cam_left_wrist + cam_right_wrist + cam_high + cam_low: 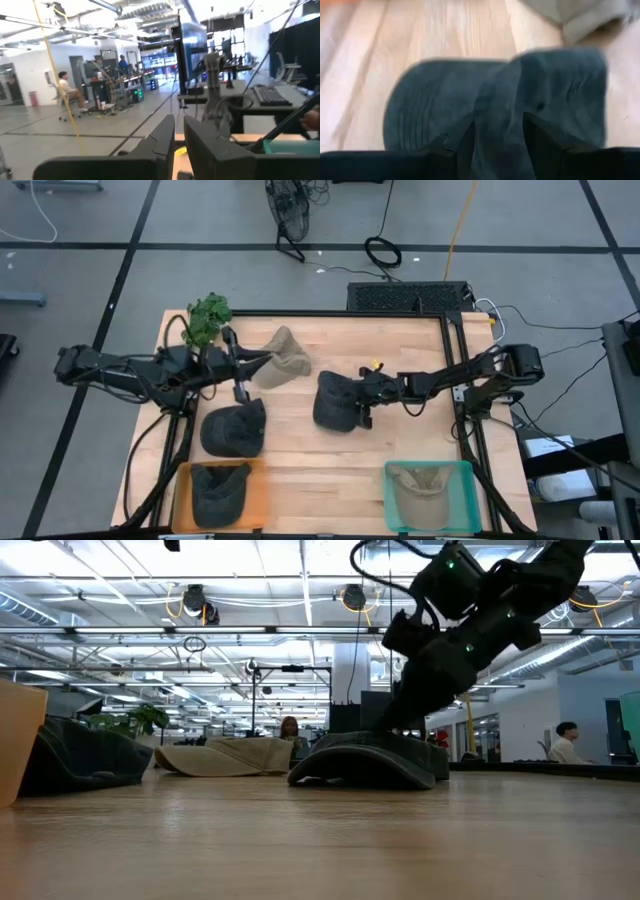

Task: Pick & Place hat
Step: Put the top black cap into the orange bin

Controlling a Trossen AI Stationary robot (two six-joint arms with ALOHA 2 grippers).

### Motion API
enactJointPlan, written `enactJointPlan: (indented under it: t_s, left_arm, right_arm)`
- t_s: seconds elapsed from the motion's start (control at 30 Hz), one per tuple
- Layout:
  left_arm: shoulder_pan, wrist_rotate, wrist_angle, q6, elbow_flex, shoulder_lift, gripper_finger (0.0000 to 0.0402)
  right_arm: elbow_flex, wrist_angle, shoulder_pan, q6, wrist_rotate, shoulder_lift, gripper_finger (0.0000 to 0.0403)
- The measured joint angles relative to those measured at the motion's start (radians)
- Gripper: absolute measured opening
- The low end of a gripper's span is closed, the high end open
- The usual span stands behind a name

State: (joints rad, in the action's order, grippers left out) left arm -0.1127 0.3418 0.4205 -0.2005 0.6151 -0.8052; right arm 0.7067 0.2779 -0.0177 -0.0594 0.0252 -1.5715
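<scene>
One dark cap (335,402) (flat) under right end effector (366,406).

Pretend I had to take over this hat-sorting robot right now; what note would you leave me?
Right gripper: open, fingers straddling the dark cap at mid-table; nothing lifted yet.
Left gripper: fingers nearly together, empty, held above the table's left side near the loose tan hat.
Hats: one dark cap in the orange bin, one tan hat in the green bin. A second dark cap lies loose just above the orange bin.
Done: two hats binned.
Left: three loose hats; matching by colour seems the likely plan, starting with the cap under the right gripper.
</scene>
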Motion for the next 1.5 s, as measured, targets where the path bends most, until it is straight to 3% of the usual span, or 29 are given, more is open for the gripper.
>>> enactJointPlan:
  t_s: [0.4,0.77,1.23,1.5]
  left_arm:
    - [-0.040,0.000,-0.033,-0.038,0.000,0.022,0.0051]
    - [-0.039,0.001,-0.036,-0.040,0.000,0.022,0.0051]
    - [-0.039,0.000,-0.082,-0.026,0.000,0.015,0.0051]
    - [-0.040,-0.090,-0.054,-0.042,0.000,-0.042,0.0052]
  right_arm:
    - [0.001,0.082,0.000,-0.033,-0.029,-0.080,0.0128]
    - [0.001,0.084,-0.001,0.011,-0.071,-0.082,0.0008]
    - [0.000,0.115,0.001,0.045,-0.135,-0.056,0.0003]
    - [-0.001,0.159,0.028,0.050,-0.135,-0.006,0.0001]
